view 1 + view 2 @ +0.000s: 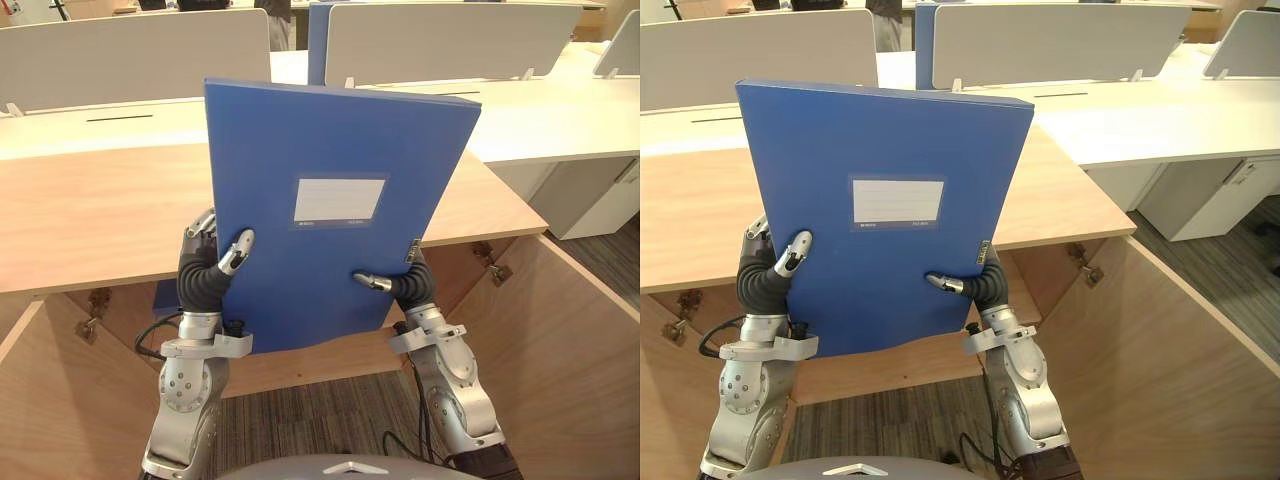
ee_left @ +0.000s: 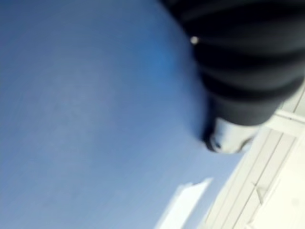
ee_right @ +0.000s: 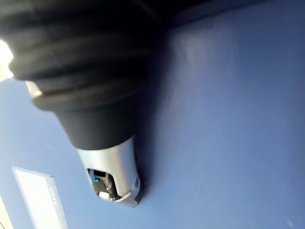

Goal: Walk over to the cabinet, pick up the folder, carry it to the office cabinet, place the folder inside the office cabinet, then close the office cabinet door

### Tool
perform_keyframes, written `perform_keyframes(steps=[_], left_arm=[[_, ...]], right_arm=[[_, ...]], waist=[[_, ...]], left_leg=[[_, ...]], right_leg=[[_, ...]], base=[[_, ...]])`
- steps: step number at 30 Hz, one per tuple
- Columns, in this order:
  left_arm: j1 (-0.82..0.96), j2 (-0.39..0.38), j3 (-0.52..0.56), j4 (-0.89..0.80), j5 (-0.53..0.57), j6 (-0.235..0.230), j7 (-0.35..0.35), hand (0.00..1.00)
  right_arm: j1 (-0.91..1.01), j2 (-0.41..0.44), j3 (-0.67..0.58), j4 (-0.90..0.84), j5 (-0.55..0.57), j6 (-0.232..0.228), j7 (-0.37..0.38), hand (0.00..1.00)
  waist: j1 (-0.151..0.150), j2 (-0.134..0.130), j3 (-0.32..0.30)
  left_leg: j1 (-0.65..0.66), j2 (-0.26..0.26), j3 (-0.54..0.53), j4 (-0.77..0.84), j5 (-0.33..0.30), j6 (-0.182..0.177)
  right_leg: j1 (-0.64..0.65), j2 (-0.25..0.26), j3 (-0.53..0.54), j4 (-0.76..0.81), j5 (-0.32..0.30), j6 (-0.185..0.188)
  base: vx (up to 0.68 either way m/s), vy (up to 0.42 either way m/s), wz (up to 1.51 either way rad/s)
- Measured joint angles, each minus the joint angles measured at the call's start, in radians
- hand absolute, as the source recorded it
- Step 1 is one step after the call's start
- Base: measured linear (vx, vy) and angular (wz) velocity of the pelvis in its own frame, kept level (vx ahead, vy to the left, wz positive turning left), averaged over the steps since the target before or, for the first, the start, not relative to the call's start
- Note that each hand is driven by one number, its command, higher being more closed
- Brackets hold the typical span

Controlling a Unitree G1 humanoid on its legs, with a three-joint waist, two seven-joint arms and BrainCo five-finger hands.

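Two hands, left [image 1: 212, 266] and right [image 1: 406, 289], pinch the folder [image 1: 330, 150] upright at frame centre, thumbs on its front, fingers hidden behind; pickup looks done, placing it in the cabinet [image 1: 100, 215] and shutting the door [image 1: 575, 340] are left

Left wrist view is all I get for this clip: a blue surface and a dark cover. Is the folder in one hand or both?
Observer: Both. The left hand and right hand grip the lower sides of the blue folder, thumbs on its front.
Operator: How is it oriented?
Observer: Upright, its white label facing the head camera.
Operator: Where is the cabinet?
Observer: The wooden cabinet is just beyond the folder, its doors open; the folder is not inside yet.
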Motion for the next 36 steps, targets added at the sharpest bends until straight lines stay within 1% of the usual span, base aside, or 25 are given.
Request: perform_keyframes(steps=[4, 5, 11, 16, 21, 25, 28, 30, 33, 36], left_arm=[[-0.002, 0.0, 0.001, 0.04, -0.017, -0.008, -0.011, 1.0], [-0.002, -0.001, 0.005, 0.048, -0.018, -0.008, -0.011, 0.0], [-0.002, -0.002, 0.01, 0.058, -0.016, -0.01, -0.011, 0.0], [-0.001, -0.01, 0.025, 0.065, -0.014, -0.01, -0.01, 0.0], [0.026, -0.014, 0.038, 0.065, -0.015, -0.01, -0.009, 0.0], [0.071, -0.048, 0.065, 0.065, -0.015, -0.007, -0.015, 0.0], [0.092, -0.051, 0.073, 0.065, -0.016, -0.006, -0.02, 0.0], [0.11, -0.051, 0.08, 0.065, -0.016, -0.002, -0.035, 0.0], [0.129, -0.054, 0.09, 0.065, -0.02, 0.003, -0.07, 0.0], [0.151, -0.071, 0.115, 0.065, -0.039, 0.004, -0.101, 0.0]], right_arm=[[-0.011, -0.013, 0.006, 0.034, 0.0, 0.0, 0.004, 1.0], [-0.016, -0.013, 0.006, 0.039, -0.001, 0.003, 0.004, 1.0], [-0.021, -0.013, 0.006, 0.039, -0.005, 0.009, 0.003, 1.0], [-0.022, 0.005, 0.003, 0.038, -0.045, 0.008, -0.002, 1.0], [-0.022, 0.036, -0.009, 0.032, -0.118, 0.007, -0.008, 1.0], [-0.022, 0.059, -0.02, 0.031, -0.182, 0.005, -0.012, 1.0], [-0.022, 0.066, -0.021, 0.03, -0.211, -0.002, -0.014, 1.0], [-0.022, 0.07, -0.032, 0.019, -0.237, -0.004, -0.021, 1.0], [-0.022, 0.092, -0.075, 0.01, -0.269, -0.005, -0.053, 1.0], [-0.022, 0.101, -0.097, 0.01, -0.277, -0.004, -0.054, 1.0]], waist=[[0.002, -0.012, -0.012], [0.002, -0.013, -0.012], [0.001, -0.012, -0.013], [0.001, -0.012, -0.013], [0.003, -0.012, -0.013], [0.01, -0.013, -0.012], [0.014, -0.013, -0.012], [0.017, -0.013, -0.012], [0.017, -0.015, -0.011], [0.021, -0.016, -0.01]], left_leg=[[-0.003, 0.0, -0.007, 0.001, 0.001, 0.0], [-0.003, -0.001, -0.007, 0.002, 0.002, 0.0], [-0.005, -0.001, -0.007, 0.002, 0.004, 0.0], [-0.005, 0.001, -0.006, 0.002, 0.005, -0.001], [-0.005, 0.0, -0.007, 0.001, 0.005, -0.001], [-0.013, 0.0, -0.01, -0.002, 0.006, 0.0], [-0.013, 0.0, -0.014, -0.009, 0.01, 0.001], [-0.014, -0.001, -0.02, -0.01, 0.014, 0.0], [-0.014, -0.01, -0.041, -0.02, 0.024, 0.004], [-0.012, -0.015, -0.048, -0.034, 0.033, 0.005]], right_leg=[[0.001, -0.001, -0.007, 0.0, 0.0, 0.0], [0.001, -0.001, -0.007, 0.0, 0.002, 0.0], [-0.001, -0.001, -0.006, 0.0, 0.005, -0.001], [-0.001, 0.001, -0.005, 0.0, 0.005, -0.002], [-0.001, 0.0, -0.006, 0.0, 0.005, -0.002], [-0.001, 0.0, -0.009, 0.0, 0.005, -0.002], [-0.001, -0.002, -0.013, 0.0, 0.005, -0.001], [0.0, -0.008, -0.018, 0.0, 0.004, 0.0], [0.006, -0.011, -0.04, 0.0, 0.0, 0.004], [0.005, -0.016, -0.045, 0.0, 0.0, 0.005]], base=[[-0.02, -0.003, 0.05], [-0.04, 0.0, 0.0], [-0.02, -0.001, 0.0], [0.0, 0.0, 0.0], [0.0, 0.0, 0.0], [-0.03, 0.0, 0.03], [0.0, 0.0, 0.04], [0.0, 0.0, 0.1], [-0.01, -0.004, 0.2], [-0.02, 0.005, 0.07]])
